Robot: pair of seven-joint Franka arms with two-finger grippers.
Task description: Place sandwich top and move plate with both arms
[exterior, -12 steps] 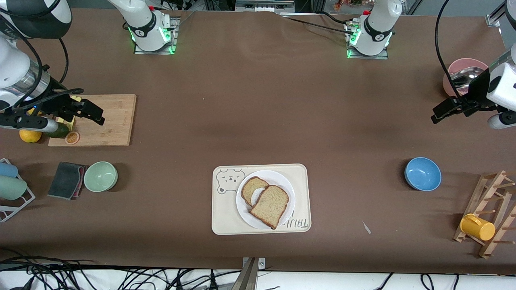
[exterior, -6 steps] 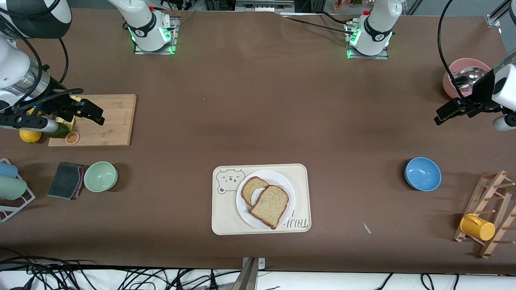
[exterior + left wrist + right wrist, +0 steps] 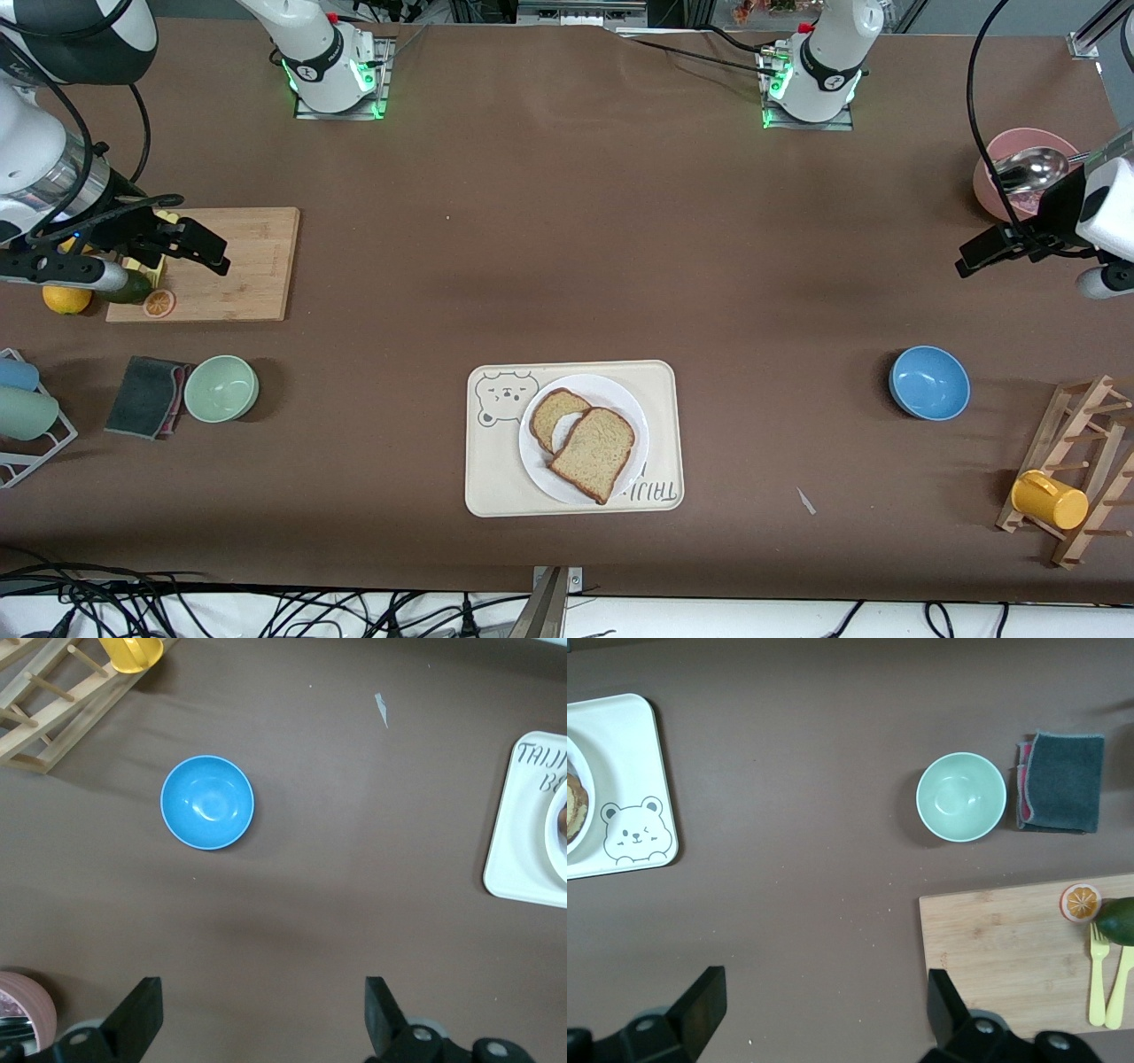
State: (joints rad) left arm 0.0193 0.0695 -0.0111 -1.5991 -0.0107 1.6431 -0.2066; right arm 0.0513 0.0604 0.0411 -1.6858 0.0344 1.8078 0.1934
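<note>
The sandwich top point(image 3: 594, 452), a speckled brown slice, lies on the white plate point(image 3: 620, 397) and partly covers a second bread slice point(image 3: 551, 409). The plate sits on a cream bear tray point(image 3: 496, 478) near the front edge. My left gripper point(image 3: 968, 257) hangs open and empty over bare table between the pink and blue bowls; the left wrist view shows its gripper point(image 3: 261, 1010) with the tray corner point(image 3: 523, 833) off to one side. My right gripper point(image 3: 206, 251) waits open and empty over the cutting board; in the right wrist view, the gripper point(image 3: 824, 1005) spans bare table by the board.
At the left arm's end are a blue bowl point(image 3: 928, 383), a pink bowl with a metal spoon point(image 3: 1019, 173) and a wooden rack with a yellow cup point(image 3: 1050, 499). At the right arm's end are a cutting board point(image 3: 239, 266), a green bowl point(image 3: 221, 388) and a grey cloth point(image 3: 146, 396).
My left gripper has drawn back a little toward its end of the table, uncovering more of the spoon in the pink bowl. The right arm, bread and plate have not moved.
</note>
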